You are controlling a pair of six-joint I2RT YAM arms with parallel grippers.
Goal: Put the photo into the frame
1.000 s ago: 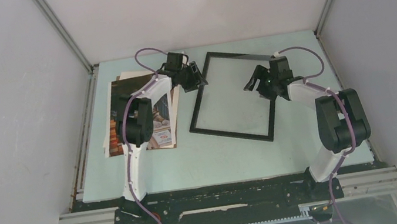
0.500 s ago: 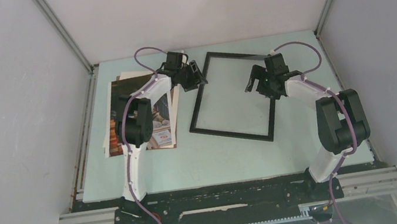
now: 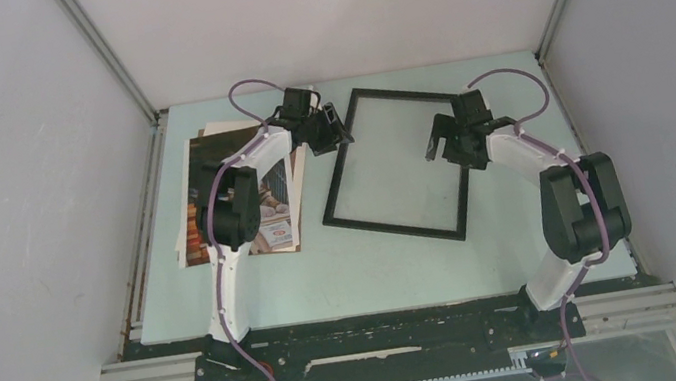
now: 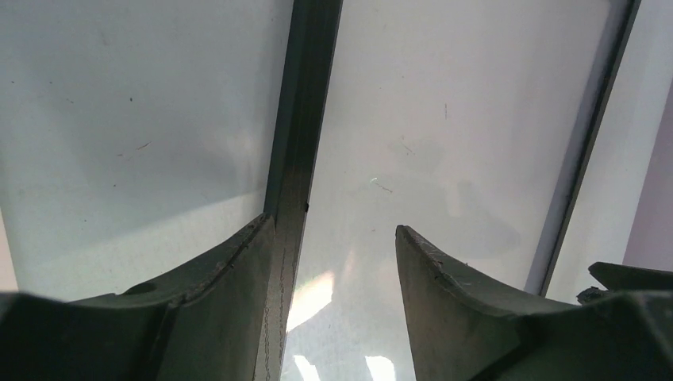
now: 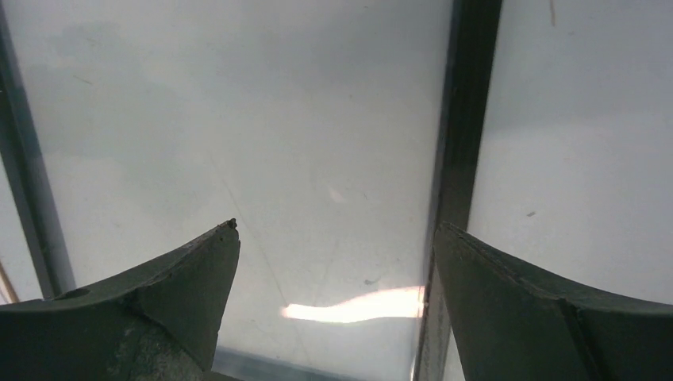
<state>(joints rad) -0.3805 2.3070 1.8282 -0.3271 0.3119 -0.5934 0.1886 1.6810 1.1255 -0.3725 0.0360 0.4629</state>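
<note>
The black frame lies flat on the table, turned slightly, and the table shows through its clear pane. My left gripper hovers open at its left bar near the far corner. In the left wrist view that bar runs down beside my left finger, while the other finger is over the pane; nothing is gripped by the gripper. My right gripper stands wide open over the pane near the right bar, and the right wrist view shows it empty. The photo lies at the left, partly under my left arm.
The photo lies on a stack with a brown board and white sheets poking out at the far end. Grey walls close in the table on three sides. Both arm bases stand at the near edge.
My right gripper has opened wider and shifted a little toward the near right of the frame. The left arm, the frame and the photo have not moved.
</note>
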